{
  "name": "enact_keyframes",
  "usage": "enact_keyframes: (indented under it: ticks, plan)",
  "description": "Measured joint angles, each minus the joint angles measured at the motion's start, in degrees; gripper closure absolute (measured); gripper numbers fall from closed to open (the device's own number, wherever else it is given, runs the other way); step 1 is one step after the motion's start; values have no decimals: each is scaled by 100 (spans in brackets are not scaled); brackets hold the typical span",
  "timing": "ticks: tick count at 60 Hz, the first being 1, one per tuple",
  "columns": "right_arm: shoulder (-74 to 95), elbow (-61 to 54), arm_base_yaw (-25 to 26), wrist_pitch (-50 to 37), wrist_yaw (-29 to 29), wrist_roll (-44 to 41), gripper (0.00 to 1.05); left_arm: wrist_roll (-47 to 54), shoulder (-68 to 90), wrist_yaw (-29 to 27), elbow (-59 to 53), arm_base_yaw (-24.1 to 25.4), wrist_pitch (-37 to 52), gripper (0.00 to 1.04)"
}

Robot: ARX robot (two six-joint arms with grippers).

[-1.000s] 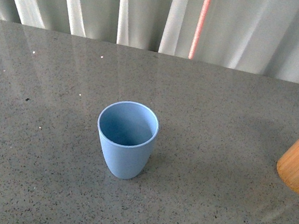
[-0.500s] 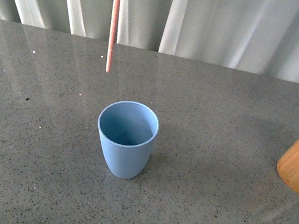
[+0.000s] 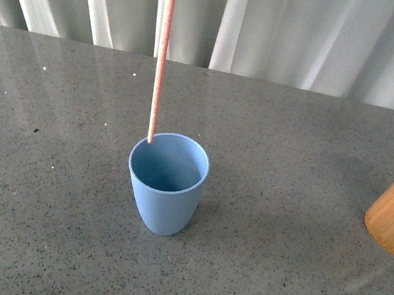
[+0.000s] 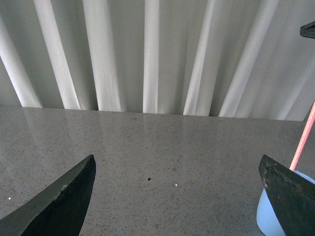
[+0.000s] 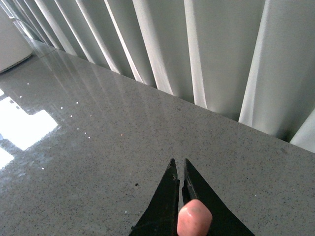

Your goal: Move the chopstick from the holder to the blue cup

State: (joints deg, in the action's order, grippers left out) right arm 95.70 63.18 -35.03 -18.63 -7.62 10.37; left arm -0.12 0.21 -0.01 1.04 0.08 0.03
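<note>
While our right pincer (image 5: 179,169) grips the chopstick (image 3: 162,53) by its top end, the stick hangs straight below it, tip at the rim of the blue cup (image 3: 167,182). We judge insertion underway; next, centre, lower, release. Only the right wrist view shows the grip; only the front shows the tip. Our left pincer (image 4: 177,196) gapes empty.

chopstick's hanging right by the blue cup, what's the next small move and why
Probably nudge the right gripper slightly to the robot's right before lowering. In the front view the chopstick hangs upright with its tip at the far left rim of the blue cup, not over the middle of the opening, so going straight down might catch the rim.
</note>
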Motion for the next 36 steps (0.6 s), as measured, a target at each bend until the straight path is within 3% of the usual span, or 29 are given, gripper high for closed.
enact_keyframes:
  ticks: [36]
  plan:
    - [177,-343,339,-376,-63,-20,103,0,0,0,0,0,0,7]
